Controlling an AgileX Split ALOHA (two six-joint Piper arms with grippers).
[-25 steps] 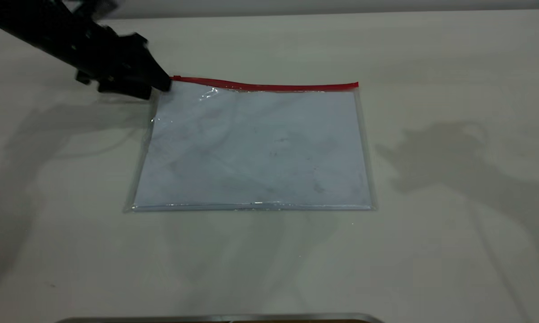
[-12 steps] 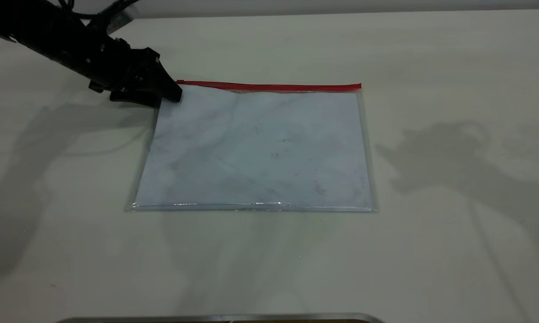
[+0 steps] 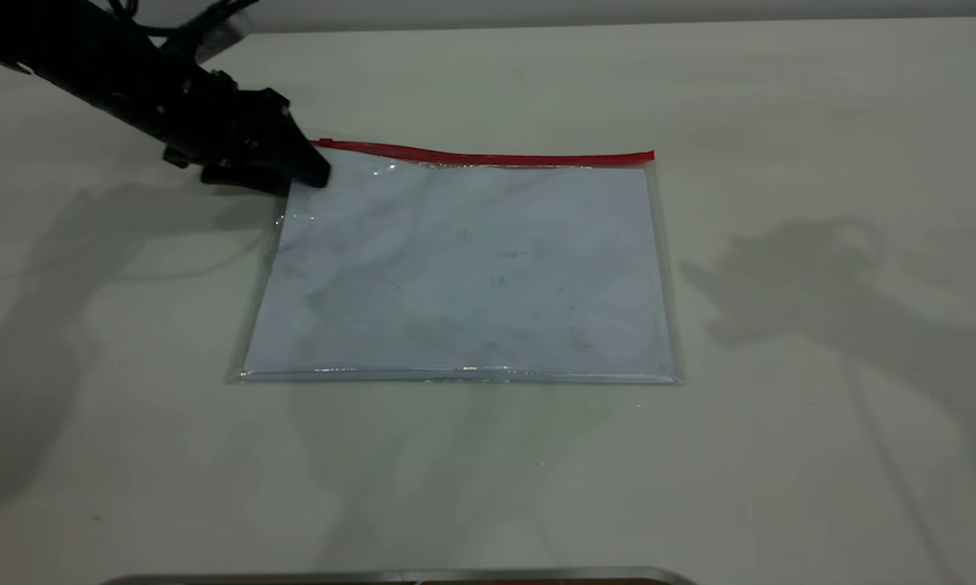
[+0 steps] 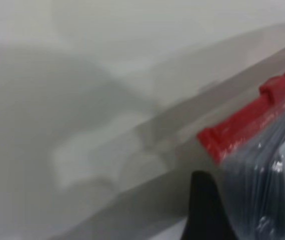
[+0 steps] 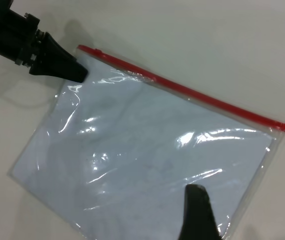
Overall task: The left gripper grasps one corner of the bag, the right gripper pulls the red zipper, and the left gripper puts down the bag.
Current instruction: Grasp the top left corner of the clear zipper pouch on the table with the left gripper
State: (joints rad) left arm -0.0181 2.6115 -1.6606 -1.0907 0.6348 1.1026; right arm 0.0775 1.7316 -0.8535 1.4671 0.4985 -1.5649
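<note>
Table (image 3: 780, 97): pale, matte, carrying all items below.

Bag (image 3: 463, 276): clear pouch with pale sheets inside, lying mid-table, flat except at its far left end.

My left arm: reaches in low from the far left edge, slanting down toward the bag.

My left gripper (image 3: 313, 169): fingers pinched together on the corner of the bag (image 3: 313, 158), which sits slightly raised off the table.

Red zipper (image 3: 488, 157): runs along the bag's far long edge; its slider tab (image 5: 97, 51) sits near the gripped end.

My right gripper: above the bag; one dark fingertip (image 5: 198, 212) shows in its wrist view, touching nothing; fingers spread open.
</note>
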